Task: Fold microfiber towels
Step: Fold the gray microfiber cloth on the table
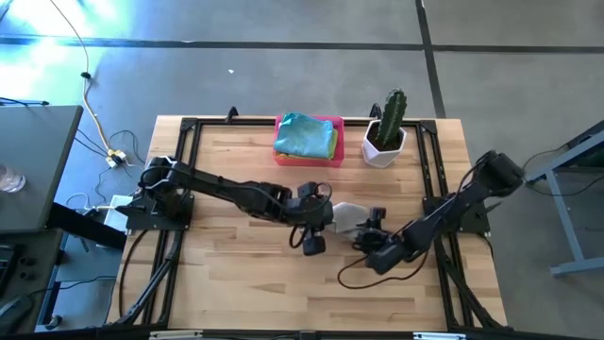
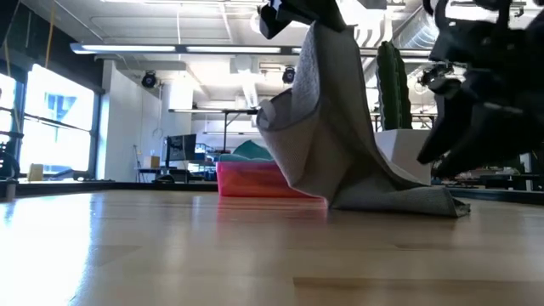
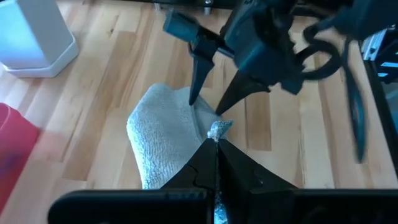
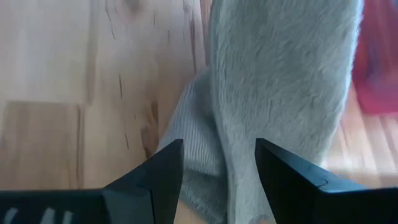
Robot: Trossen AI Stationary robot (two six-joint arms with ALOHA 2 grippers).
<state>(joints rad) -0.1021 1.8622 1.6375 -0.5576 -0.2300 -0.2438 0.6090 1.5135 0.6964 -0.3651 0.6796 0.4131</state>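
A grey microfiber towel (image 2: 340, 127) hangs from my left gripper (image 3: 216, 148), which is shut on it above the middle of the table (image 1: 236, 283). The towel's lower end (image 2: 408, 200) lies spread on the wood. My right gripper (image 4: 217, 167) is open and slants down close to the hanging towel (image 4: 280, 87) from the table's right. In the left wrist view its two fingers (image 3: 199, 68) end right at the cloth. More towels, blue and green (image 1: 304, 134), lie piled in the pink tray (image 1: 332, 125) at the far edge. My left gripper pinches a small corner tip of the grey towel (image 3: 219, 129) between its two fingertips, slanting down from the table's left. The towel hangs below the fingers in loose folds, its lower end resting on the table. My right gripper: I cannot tell whether its fingertips touch the cloth.
A cactus in a white pot (image 1: 385, 132) stands at the far right beside the tray. Black frame rails (image 1: 179, 189) run along the table's left, right and far sides. Bare wood lies toward the near edge (image 1: 283, 293).
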